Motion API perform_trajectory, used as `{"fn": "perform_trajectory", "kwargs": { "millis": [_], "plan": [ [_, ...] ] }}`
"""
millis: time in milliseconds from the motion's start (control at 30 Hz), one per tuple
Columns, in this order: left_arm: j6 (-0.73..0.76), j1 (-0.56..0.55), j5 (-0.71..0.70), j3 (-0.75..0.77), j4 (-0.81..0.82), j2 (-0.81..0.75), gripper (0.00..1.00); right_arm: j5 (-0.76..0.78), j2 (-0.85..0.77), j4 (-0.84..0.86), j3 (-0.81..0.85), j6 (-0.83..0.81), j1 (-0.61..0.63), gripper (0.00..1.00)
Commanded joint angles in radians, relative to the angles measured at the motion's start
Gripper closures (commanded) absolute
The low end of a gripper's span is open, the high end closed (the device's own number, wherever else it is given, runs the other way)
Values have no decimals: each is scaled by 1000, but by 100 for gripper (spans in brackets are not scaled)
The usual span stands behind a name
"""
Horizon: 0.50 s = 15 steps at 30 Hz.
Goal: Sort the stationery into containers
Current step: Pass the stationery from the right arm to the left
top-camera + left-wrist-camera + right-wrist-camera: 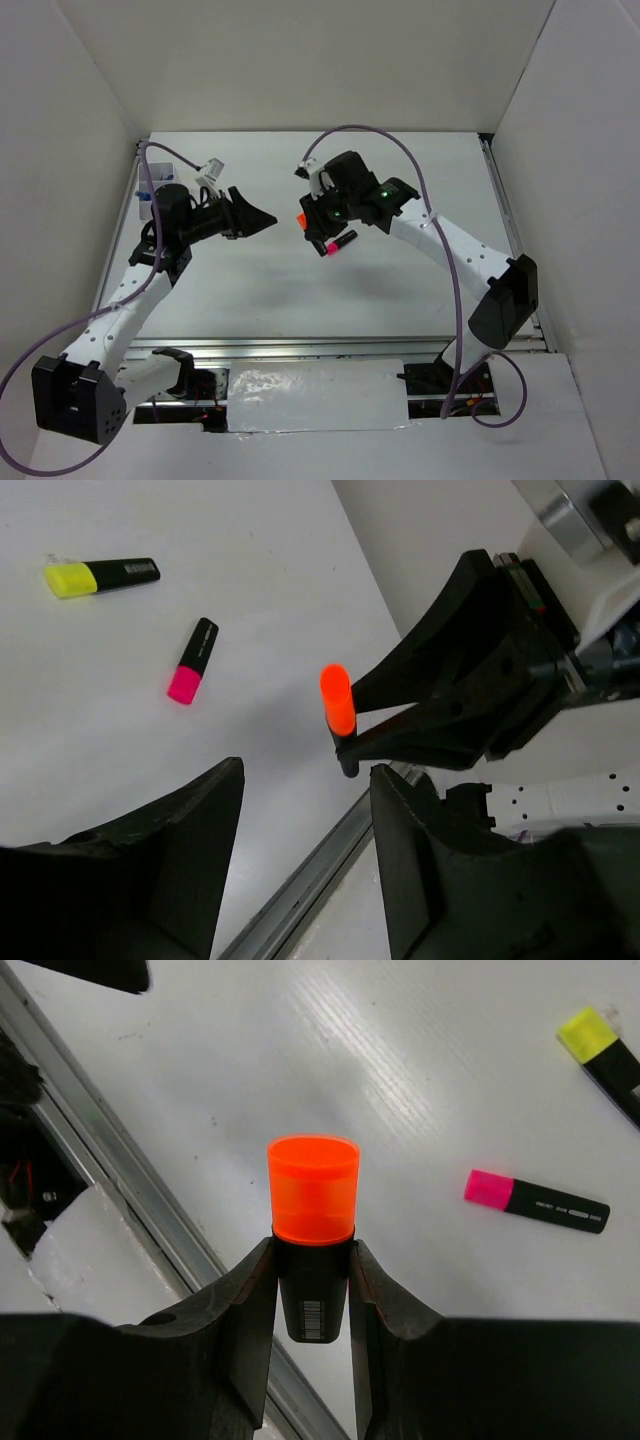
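Right jaws tight on the orange-capped highlighter (312,1192) — left jaws wide apart, empty

White table (300,295), plain white walls (300,60)

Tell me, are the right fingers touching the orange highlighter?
Touching. The right wrist view shows both right fingers pressed against the black barrel of the orange highlighter, one on each side, with no gap.
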Motion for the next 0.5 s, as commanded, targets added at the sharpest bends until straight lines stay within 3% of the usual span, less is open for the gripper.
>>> {"fn": "perform_trajectory", "kwargs": {
  "millis": [0, 467],
  "plan": [
    [-79, -41, -45, 20, 48, 6, 35, 138, -14, 42, 5, -45, 65, 100],
    [-45, -159, -74, 45, 19, 84, 49, 244, -2, 38, 30, -91, 188, 100]
  ]
}}
